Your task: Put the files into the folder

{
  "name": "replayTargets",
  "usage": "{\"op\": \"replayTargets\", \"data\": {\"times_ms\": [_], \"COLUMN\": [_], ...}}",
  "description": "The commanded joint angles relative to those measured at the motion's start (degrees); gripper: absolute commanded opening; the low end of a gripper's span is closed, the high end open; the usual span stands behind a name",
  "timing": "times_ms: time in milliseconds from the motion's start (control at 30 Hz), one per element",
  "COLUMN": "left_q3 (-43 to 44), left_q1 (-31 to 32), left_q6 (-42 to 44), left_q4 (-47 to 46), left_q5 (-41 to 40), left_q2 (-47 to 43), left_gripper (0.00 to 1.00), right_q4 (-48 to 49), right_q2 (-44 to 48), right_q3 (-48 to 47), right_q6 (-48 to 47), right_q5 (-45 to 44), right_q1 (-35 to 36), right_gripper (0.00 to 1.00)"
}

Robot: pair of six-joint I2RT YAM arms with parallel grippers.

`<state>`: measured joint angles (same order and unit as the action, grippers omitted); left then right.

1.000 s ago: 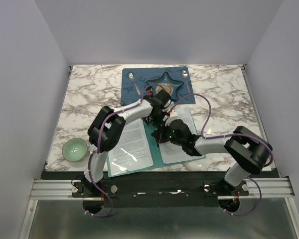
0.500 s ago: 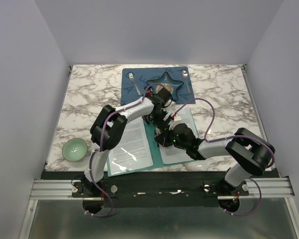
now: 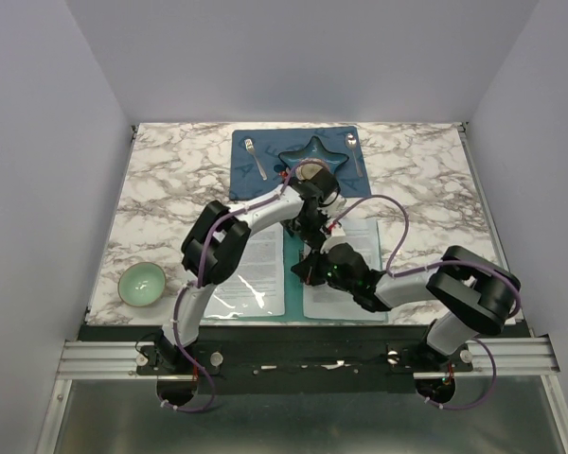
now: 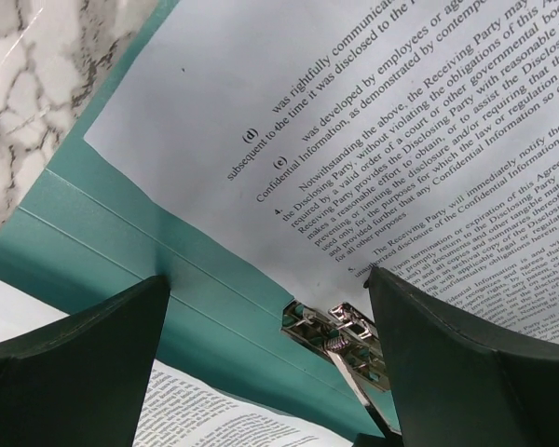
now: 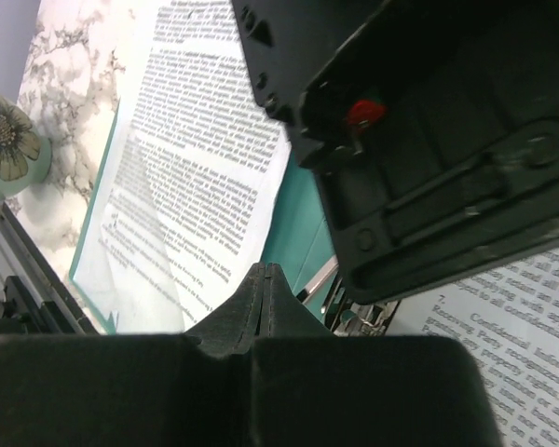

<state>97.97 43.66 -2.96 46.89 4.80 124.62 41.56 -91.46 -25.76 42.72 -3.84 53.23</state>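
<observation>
Fingers (image 4: 84, 372) of left gripper (image 4: 265, 317) spread wide, straddling silver clip (image 4: 340, 340) at spine of folder (image 4: 168, 270); right gripper (image 5: 264, 289) pinched shut, nothing visibly held. Files (image 4: 373, 121) lying on both open halves. Looks like clip step; next calls for tucking sheets under.

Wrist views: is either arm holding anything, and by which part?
Nothing is held. The right jaws are shut empty over the folder; the left jaws stand open above its metal clip.
</observation>
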Motion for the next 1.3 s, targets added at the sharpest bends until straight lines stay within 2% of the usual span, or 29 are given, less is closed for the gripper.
{"op": "replayTargets", "data": {"times_ms": [0,200,300,467,767,1267], "left_q3": [0.20,-0.06,-1.99,-5.16,-6.91,-8.59], "left_q1": [1.52,2.31,2.31,2.31,2.22,1.69], "left_q6": [1.29,2.70,2.70,2.70,4.63,4.45], "left_q4": [-0.75,-0.14,-0.49,-1.10,-0.84,-1.28], "left_q5": [5.92,5.84,5.23,4.96,4.61,5.05], "left_q2": [4.67,4.58,4.14,3.00,1.59,0.45], "left_gripper": [0.98,0.98,0.98,0.97,0.98,0.97], "right_q4": [-4.82,-6.40,-10.00,-10.53,-10.80,-16.60], "right_q2": [-2.23,-0.92,0.84,1.64,-0.12,-2.93], "right_q3": [2.38,4.05,3.35,3.44,3.87,1.95], "right_q6": [2.19,4.39,4.31,3.69,4.74,5.27], "right_q5": [-2.40,-6.35,-9.08,-11.63,-12.43,-10.58], "right_q1": [1.61,1.70,1.79,1.70,1.70,1.79], "right_gripper": [0.01,0.01,0.01,0.01,0.01,0.01]}}
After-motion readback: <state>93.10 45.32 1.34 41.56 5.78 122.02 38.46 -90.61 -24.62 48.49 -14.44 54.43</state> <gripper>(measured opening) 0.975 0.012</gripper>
